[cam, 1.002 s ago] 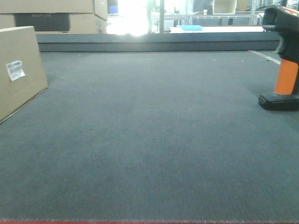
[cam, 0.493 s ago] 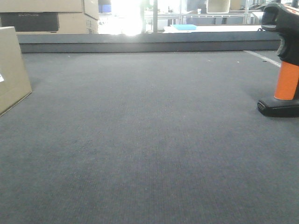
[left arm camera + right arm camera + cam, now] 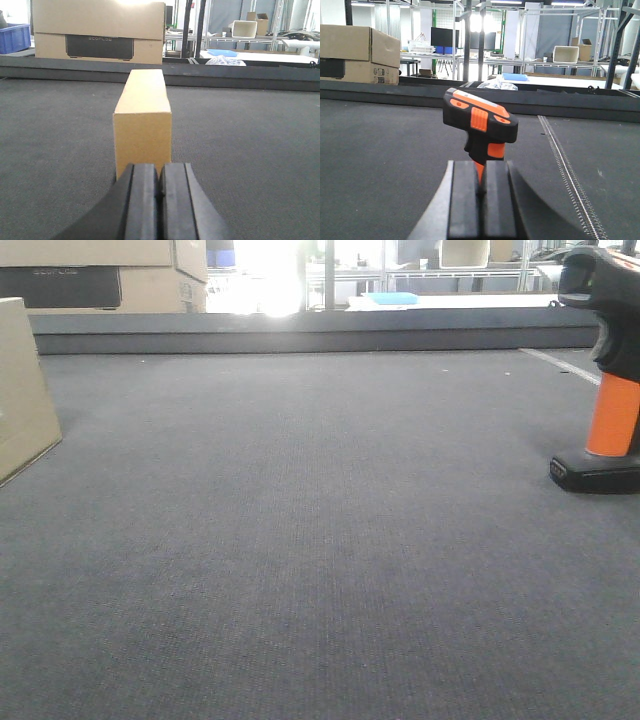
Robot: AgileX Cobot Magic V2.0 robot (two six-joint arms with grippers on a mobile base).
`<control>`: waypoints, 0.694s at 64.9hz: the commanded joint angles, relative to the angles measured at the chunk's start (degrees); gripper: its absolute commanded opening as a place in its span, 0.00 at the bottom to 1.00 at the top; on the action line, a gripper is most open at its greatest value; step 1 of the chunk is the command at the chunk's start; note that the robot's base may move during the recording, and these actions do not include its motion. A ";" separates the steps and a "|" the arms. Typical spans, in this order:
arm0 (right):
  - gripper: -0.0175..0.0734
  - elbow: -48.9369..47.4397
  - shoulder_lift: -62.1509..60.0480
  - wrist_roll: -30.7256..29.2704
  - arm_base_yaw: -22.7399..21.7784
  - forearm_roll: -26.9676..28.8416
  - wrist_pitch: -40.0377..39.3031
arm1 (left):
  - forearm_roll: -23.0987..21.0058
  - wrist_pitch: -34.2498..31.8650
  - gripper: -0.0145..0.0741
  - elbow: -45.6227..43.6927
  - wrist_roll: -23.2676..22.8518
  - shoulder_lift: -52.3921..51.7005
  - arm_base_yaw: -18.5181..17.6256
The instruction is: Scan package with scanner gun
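The package, a plain brown cardboard box (image 3: 25, 390), stands upright at the far left edge of the front view. In the left wrist view the package (image 3: 143, 120) stands end-on just beyond my left gripper (image 3: 160, 169), which is shut and empty. The scanner gun (image 3: 612, 390), black with an orange handle, stands upright on its base at the far right. In the right wrist view the scanner gun (image 3: 480, 122) stands just beyond my right gripper (image 3: 480, 165), which is shut and empty.
Dark grey carpet-like surface (image 3: 320, 540) with a raised dark rim (image 3: 320, 332) at the back. Large cardboard boxes (image 3: 97, 30) stand behind the rim. A blue crate (image 3: 14, 37) is at the far left. A toothed strip (image 3: 567, 170) runs along the surface right of the scanner.
In the front view the package now appears further toward the left edge and its clear label has all but left the frame. The scanner gun stays at almost the same spot.
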 commanded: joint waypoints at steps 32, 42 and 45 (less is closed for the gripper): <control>0.01 0.00 -0.15 -0.03 0.05 -0.29 -1.26 | -0.31 -0.66 0.04 -0.14 -0.60 -0.20 -0.01; 0.01 0.00 -0.15 -0.03 0.05 -0.29 -1.26 | -2.56 -4.30 0.04 -0.14 -0.60 -0.20 -0.01; 0.01 0.00 -0.15 -0.03 0.05 -0.29 -1.26 | -3.23 -3.74 0.04 -0.44 -0.60 -0.20 -0.01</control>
